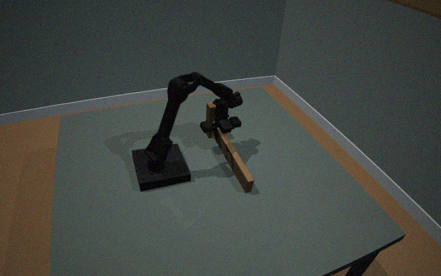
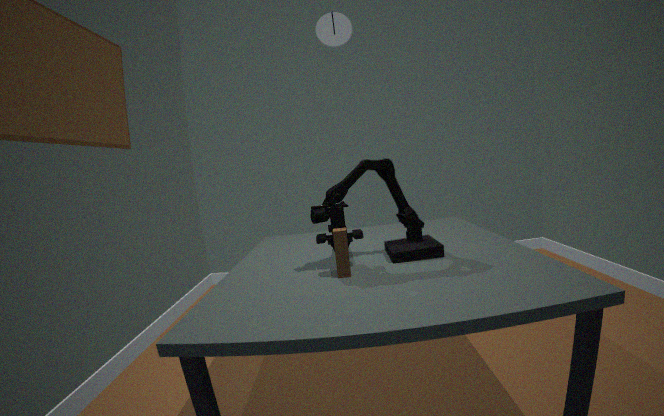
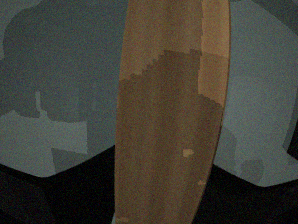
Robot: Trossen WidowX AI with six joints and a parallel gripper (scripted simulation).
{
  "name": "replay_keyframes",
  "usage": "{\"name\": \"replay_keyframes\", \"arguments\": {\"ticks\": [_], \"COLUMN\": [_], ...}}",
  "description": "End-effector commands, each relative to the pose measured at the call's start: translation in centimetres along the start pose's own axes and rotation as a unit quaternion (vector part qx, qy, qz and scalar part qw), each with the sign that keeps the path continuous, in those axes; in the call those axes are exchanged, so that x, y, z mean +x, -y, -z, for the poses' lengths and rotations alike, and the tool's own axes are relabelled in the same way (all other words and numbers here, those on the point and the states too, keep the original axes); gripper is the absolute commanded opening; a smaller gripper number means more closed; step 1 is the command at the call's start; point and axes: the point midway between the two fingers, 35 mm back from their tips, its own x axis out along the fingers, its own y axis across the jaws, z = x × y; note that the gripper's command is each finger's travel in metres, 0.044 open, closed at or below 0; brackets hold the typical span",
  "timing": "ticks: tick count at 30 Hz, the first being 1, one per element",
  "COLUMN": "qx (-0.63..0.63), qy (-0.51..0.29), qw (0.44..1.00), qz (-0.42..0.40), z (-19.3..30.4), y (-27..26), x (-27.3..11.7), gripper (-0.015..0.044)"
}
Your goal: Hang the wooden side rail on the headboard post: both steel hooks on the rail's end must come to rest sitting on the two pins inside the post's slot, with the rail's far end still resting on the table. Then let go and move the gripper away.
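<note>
The wooden side rail (image 1: pixel 235 158) (image 3: pixel 160 115) runs lengthwise under my gripper (image 1: pixel 220 129) (image 3: pixel 150 150). Its far end, nearest the top camera, is low at the table top and appears to rest on it. My gripper is shut on the rail near its post end. The headboard post (image 1: pixel 210 113) (image 2: pixel 342 254) stands upright just beyond the gripper in the top view and hides the rail in the exterior view. The rail's post end is close to the post. The steel hooks, slot and pins are hidden or too dark to see, so I cannot tell whether the hooks sit on the pins.
The black arm base (image 1: pixel 162 172) (image 2: pixel 414 248) stands on the table (image 1: pixel 212 239) (image 2: pixel 425 305), to the left of the rail in the top view. The arm arches over from the base to the rail. Shadows lie around the post and rail.
</note>
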Motion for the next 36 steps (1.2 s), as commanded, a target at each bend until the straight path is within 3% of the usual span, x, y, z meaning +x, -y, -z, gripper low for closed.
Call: {"name": "replay_keyframes", "arguments": {"ticks": [1, 36], "qx": [-0.001, -0.001], "qy": [-0.003, -0.003], "qw": [1.000, 1.000], "qz": [-0.003, -0.003], "z": [0.11, 0.11], "y": [-0.13, -0.13], "x": [-0.08, 0.51], "gripper": [0.0000, 0.0000]}}
